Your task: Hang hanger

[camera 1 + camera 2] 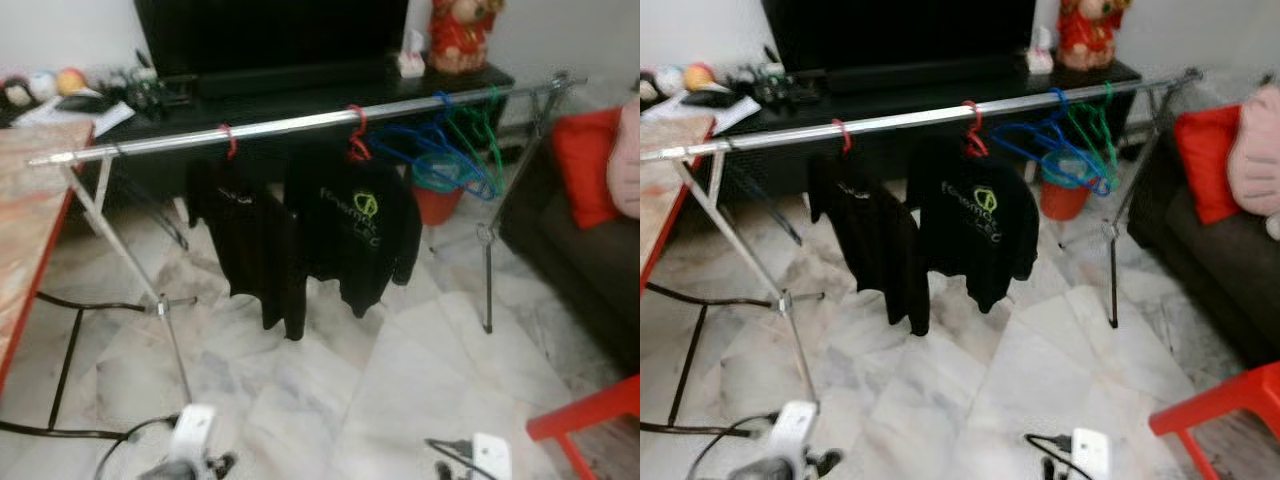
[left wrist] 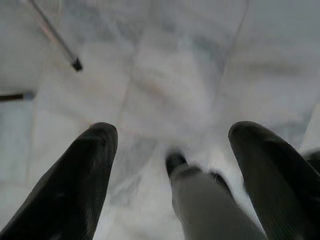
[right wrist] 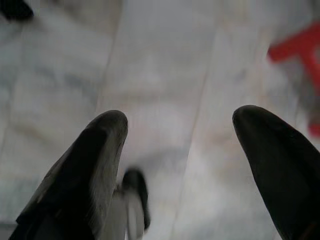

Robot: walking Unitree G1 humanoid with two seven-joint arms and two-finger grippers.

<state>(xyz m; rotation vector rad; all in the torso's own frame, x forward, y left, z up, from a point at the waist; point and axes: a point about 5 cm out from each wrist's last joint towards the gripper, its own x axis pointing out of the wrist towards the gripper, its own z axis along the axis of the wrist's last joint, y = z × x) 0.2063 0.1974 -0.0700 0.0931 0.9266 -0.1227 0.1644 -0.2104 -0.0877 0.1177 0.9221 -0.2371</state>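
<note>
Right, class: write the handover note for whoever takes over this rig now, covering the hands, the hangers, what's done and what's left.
Left hand: open, empty, low over the marble floor.
Right hand: open, empty, also hanging low.
Clothes rail: two black shirts on red hangers; spare blue and green hangers bunched near its right end.
Done: two shirts hung.
Left: no hanger in hand yet, so fetch one and hang it.

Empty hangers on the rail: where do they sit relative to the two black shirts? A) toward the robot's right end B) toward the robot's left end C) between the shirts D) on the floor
A: the blue and green empty hangers bunch on the rail to the right of both black shirts.
</note>
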